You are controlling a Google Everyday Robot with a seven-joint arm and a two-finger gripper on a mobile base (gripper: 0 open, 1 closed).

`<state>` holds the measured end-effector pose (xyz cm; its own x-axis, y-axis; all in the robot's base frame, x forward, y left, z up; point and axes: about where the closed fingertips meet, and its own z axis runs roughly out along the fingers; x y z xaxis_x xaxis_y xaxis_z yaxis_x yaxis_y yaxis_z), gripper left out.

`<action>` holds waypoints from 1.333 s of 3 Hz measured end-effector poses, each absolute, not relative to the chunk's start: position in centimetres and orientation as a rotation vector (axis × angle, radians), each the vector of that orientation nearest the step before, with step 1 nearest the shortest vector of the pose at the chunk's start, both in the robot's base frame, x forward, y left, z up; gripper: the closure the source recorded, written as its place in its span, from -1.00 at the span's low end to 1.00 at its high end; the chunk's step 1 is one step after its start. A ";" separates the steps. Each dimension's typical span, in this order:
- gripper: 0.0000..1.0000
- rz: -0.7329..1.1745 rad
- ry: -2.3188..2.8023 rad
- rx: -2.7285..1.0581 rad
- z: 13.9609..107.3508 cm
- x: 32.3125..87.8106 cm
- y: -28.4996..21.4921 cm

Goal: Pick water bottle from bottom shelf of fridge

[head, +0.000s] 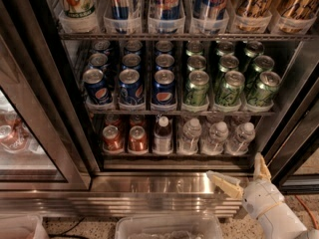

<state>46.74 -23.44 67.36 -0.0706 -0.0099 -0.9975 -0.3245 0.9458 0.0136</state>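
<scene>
As viewed from above and in front, fridge [47,91] with dark frame and wire racks, open at centre. Uppermost visible rack: tall cans and bottles in clear lane trays, cut off by the upper edge. Middle rack: blue cans [131,86] in three lanes at left, green cans [229,86] in three lanes at right. Bottom shelf [174,156], lowest rack, from left to right: two red-orange cans [113,137], then one dark bottle [162,134] with white cap and label, then three clear, white-capped bottles of colourless contents, namely left water bottle [189,136], middle water bottle [215,137] and right water bottle [240,137]. All three upright at the front of their lanes, close side by side; touching or just apart, cannot tell. Below the shelf, shiny steel base [149,185]. Hand [234,166] at lower right, outside the fridge, in front of the steel base and below the right water bottle. Two pale fingers [224,184] spread wide apart, one pointing left along the base, the other pointing up toward the shelf edge; nothing held, no contact with any bottle. White wrist [264,203] running off toward the lower right corner. At left, glass door [22,108] with red cans [7,133] dimly visible behind it. At the bottom edge, clear plastic bin [169,227] on speckled floor [75,227].
</scene>
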 end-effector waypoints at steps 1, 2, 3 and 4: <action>-1.00 0.186 1.530 -0.304 67.7 47.4 -25.6; -1.00 0.186 1.530 -0.304 67.7 47.4 -25.6; -1.00 0.218 1.544 -0.254 67.7 47.7 -25.9; -1.00 0.186 1.546 -0.201 67.5 47.8 -26.5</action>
<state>47.76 -26.45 67.48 0.0170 -0.0071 -0.9998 -0.2443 0.9696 -0.0110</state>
